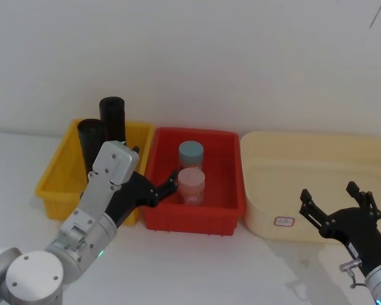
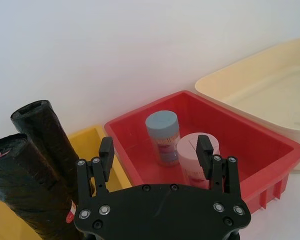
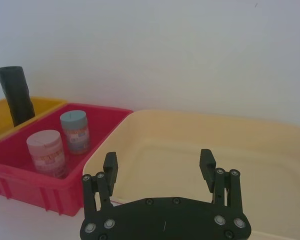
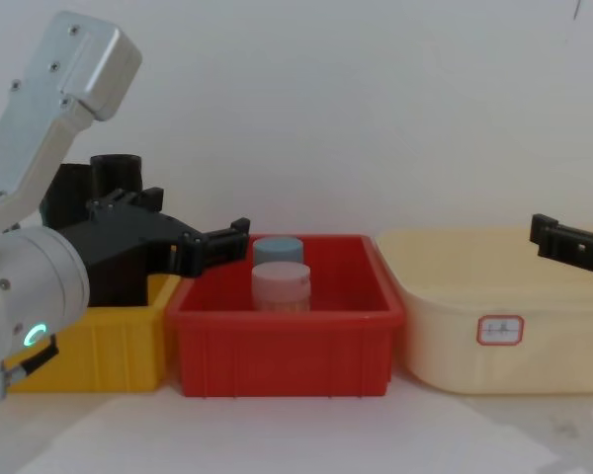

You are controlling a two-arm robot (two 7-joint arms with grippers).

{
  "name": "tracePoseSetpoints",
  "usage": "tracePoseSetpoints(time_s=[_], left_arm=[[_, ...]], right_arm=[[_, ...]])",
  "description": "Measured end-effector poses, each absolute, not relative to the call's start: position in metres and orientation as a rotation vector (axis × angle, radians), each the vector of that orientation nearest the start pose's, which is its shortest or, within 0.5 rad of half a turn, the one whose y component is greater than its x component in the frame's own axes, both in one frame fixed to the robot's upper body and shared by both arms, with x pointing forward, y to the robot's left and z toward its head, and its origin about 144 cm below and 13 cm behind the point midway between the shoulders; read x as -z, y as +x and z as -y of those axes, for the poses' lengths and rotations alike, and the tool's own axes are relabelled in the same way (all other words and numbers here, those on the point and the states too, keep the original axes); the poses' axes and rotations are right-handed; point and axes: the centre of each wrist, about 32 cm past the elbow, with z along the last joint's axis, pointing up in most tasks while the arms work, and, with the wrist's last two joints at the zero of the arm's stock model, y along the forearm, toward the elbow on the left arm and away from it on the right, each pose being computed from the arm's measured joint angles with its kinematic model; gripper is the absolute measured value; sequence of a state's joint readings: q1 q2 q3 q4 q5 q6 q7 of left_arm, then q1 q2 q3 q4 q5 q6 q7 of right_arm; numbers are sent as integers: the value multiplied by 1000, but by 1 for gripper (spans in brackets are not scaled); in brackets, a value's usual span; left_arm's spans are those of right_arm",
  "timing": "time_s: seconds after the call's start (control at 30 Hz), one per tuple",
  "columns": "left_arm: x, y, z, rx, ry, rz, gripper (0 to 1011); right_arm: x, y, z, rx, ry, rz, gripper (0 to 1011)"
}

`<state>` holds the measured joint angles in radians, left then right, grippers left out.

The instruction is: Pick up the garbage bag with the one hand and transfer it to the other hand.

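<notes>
Reaching for the pickup; nothing gripped yet

The left gripper (image 2: 155, 152) hangs empty with fingers spread wide, their gap facing the pink jar (image 2: 190, 156) in the red bin (image 2: 270, 165); the garbage bag (image 1: 89, 143) stands upright in the yellow bin (image 1: 54, 181), outside that gap, off to the fingers' left, just in front of the smoother roll (image 1: 112, 117); it is matte black, crinkled and uneven; next, I judge, the fingers must swing left and straddle it before closing; the right gripper (image 1: 329, 192), fingers also wide, hangs over the cream tub (image 1: 257, 210), well apart.
</notes>
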<state>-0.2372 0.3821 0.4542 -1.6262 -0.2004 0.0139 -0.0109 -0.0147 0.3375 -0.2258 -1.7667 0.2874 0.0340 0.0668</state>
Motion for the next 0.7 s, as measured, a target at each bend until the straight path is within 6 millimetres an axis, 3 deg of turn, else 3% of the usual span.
tracePoseSetpoints(time_s=[0.7], left_arm=[[-1204,492,-198,-1124,61,268,1001]], right_arm=[[-1189,443,237,1230,26,75,1001]])
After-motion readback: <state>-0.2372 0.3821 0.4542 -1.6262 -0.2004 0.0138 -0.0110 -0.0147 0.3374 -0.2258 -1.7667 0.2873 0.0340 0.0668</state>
